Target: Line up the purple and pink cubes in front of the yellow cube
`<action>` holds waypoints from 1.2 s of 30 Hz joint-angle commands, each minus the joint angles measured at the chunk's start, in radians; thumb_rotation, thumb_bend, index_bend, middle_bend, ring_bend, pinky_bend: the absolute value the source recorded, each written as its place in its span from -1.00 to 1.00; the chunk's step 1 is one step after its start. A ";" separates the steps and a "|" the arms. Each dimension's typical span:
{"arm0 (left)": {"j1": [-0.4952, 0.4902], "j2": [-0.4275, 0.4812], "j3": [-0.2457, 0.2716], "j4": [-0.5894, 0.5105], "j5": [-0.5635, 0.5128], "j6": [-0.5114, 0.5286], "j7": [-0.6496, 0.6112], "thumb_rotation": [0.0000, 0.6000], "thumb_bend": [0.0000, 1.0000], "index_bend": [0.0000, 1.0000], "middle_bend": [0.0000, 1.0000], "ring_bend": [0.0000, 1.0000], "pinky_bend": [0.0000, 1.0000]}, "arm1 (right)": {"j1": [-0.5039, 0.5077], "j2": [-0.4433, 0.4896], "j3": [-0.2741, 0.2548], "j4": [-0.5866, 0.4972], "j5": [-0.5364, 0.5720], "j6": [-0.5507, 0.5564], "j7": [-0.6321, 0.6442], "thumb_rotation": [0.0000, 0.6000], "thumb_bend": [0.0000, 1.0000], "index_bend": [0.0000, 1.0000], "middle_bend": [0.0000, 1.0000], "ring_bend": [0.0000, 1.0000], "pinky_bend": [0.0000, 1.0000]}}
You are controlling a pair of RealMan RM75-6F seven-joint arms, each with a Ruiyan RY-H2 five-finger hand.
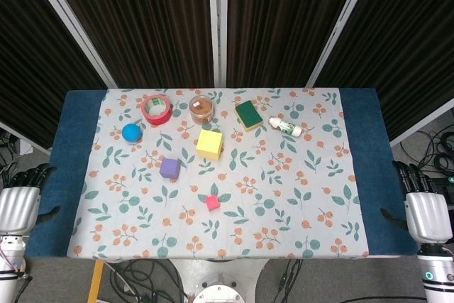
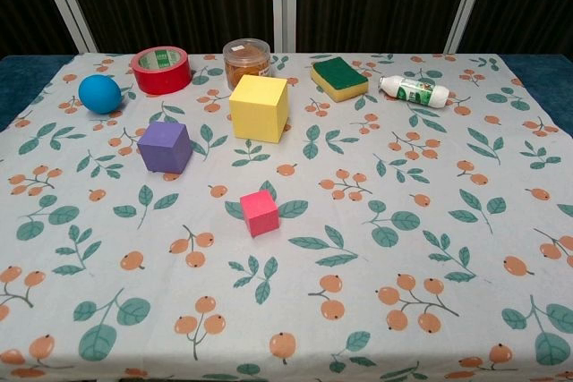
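Both hands, left hand (image 1: 18,207) and right hand (image 1: 428,214), idle, fingers apart, empty; small pink cube (image 2: 260,213) may skid off-line from purple cube (image 2: 165,147) and yellow cube (image 2: 259,108) when nudged.

No text, brand, number or sign is legible in either view. The red tape roll (image 2: 161,70) carries green-and-white printing on its inner core, too small to read. The white tube (image 2: 413,91) bears a green label with markings, likewise unreadable. The jar (image 2: 246,62) shows no readable label.
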 commanded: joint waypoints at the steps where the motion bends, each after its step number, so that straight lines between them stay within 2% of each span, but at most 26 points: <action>1: 0.001 0.001 0.005 -0.003 0.001 -0.005 0.004 1.00 -0.92 -0.48 -0.44 -0.53 -0.52 | 0.001 -0.004 0.000 0.005 -0.001 0.000 0.004 1.00 -0.95 -0.92 -0.78 -0.83 -0.58; 14: -0.002 0.002 0.008 -0.016 0.016 -0.001 0.006 1.00 -0.92 -0.48 -0.44 -0.53 -0.52 | -0.011 -0.002 -0.001 0.020 -0.010 0.026 0.027 1.00 -0.95 -0.92 -0.78 -0.84 -0.58; 20: -0.052 -0.020 -0.019 0.006 0.024 -0.047 -0.037 1.00 -0.92 -0.47 -0.44 -0.53 -0.52 | -0.007 0.010 0.008 0.020 -0.017 0.033 0.020 1.00 -0.95 -0.92 -0.78 -0.84 -0.57; 28: -0.213 -0.070 -0.070 0.096 0.049 -0.219 -0.152 1.00 -0.92 -0.46 -0.44 -0.53 -0.52 | 0.010 0.033 0.020 0.004 -0.033 0.032 0.009 1.00 -0.95 -0.92 -0.78 -0.84 -0.57; 36: -0.373 -0.167 -0.116 0.173 -0.024 -0.430 -0.204 1.00 -0.93 -0.46 -0.44 -0.53 -0.52 | 0.014 0.044 0.024 -0.004 -0.029 0.029 0.008 1.00 -0.95 -0.92 -0.78 -0.84 -0.57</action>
